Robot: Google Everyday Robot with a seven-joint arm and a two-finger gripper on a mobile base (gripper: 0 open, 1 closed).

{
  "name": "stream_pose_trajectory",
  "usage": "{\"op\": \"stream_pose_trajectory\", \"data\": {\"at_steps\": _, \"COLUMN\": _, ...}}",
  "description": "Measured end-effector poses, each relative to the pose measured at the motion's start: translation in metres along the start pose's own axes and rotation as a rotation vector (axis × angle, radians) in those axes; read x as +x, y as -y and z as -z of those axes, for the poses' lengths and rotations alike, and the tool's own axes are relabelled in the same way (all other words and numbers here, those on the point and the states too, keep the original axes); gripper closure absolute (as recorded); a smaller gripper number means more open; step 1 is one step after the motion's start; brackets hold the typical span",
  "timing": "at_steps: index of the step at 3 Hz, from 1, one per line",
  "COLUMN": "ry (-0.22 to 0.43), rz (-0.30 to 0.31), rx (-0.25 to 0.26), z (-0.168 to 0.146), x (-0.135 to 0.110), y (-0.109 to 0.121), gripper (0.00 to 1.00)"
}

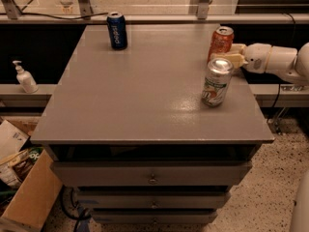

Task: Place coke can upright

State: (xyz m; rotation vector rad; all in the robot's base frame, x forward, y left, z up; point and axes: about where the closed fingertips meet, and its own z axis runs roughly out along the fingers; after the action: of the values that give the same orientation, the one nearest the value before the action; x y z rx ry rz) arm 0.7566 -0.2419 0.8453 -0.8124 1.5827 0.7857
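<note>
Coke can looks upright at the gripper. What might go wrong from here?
The gripper is at the coke can, which stands near the right edge of the table; a jerky pull-back might tip it or push it off. The silver-white can stands close in front of the gripper, so a forward swing could knock it over.

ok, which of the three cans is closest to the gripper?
The red-orange coke can, back right; the gripper is right at it. The silver-white can stands just in front, the dark blue can far back left.
</note>
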Motion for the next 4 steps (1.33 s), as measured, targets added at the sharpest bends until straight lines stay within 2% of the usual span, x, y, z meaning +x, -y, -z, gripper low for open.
{"op": "stream_pose_trajectory", "data": {"at_steps": 1, "ry": 0.0, "rz": 0.0, "rx": 0.0, "z": 0.0, "x": 0.0, "y": 0.0, "gripper": 0.12}}
{"op": "stream_pose_trajectory", "data": {"at_steps": 2, "ry": 0.028, "rz": -0.033, "rx": 0.026, "z": 0.005, "x": 0.01, "y": 0.002, "gripper": 0.0}}
{"op": "stream_pose_trajectory", "data": {"at_steps": 3, "ry": 0.064, "rz": -0.036, "rx": 0.045, "z": 0.021, "x": 0.006, "y": -0.001, "gripper": 0.0}}
{"op": "stream_pose_trajectory", "data": {"at_steps": 4, "ry": 0.086, "rz": 0.03, "rx": 0.108, "z": 0.057, "x": -0.019, "y": -0.001, "gripper": 0.0}}
